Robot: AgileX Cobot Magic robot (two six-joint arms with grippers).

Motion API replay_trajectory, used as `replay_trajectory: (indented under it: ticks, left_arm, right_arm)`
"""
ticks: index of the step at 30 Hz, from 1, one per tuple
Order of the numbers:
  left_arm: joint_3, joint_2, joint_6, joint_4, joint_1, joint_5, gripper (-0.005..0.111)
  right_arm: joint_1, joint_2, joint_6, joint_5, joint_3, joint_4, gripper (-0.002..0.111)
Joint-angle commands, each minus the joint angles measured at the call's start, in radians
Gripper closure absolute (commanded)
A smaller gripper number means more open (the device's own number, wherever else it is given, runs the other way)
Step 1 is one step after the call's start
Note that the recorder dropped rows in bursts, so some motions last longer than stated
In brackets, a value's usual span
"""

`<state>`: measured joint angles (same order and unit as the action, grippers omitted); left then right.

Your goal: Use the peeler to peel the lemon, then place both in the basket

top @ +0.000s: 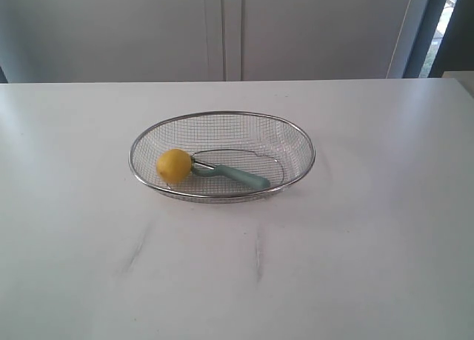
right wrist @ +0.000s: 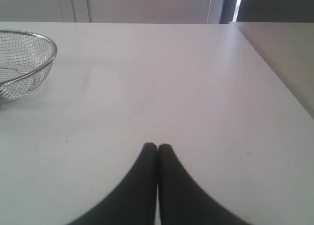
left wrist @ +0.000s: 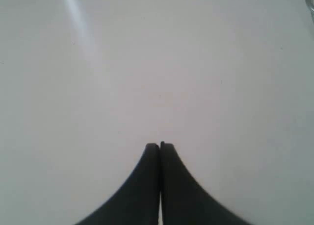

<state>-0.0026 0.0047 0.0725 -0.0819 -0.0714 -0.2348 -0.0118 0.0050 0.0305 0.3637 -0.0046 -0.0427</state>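
No text, label, brand mark, number or sign can be read in any of the three views: nothing legible stands on the basket (top: 222, 156), the lemon (top: 174, 165), the peeler (top: 233, 175) or the white counter (top: 370, 244).

Ext. view: peeler (top: 235, 175) head was partly hidden behind lemon (top: 174, 165) at basket's (top: 222, 114) 9 o'clock end; blade detail too small to tell. R wrist view: basket (right wrist: 53, 47) was cut by frame edge. L wrist view: blurred sliver (left wrist: 310, 2) at corner, unidentifiable.
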Motion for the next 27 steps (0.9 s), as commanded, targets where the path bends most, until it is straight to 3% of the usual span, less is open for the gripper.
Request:
replay_trajectory:
  ticks: [1, 27]
  left_arm:
    - [0.003, -0.005, 0.001, -0.002, 0.003, 0.003, 0.107]
    - [0.003, -0.005, 0.001, -0.002, 0.015, 0.003, 0.107]
  right_arm:
    - [0.001, -0.005, -0.007, -0.016, 0.005, -0.006, 0.108]
    - [0.001, -0.005, -0.007, -0.016, 0.005, -0.006, 0.108]
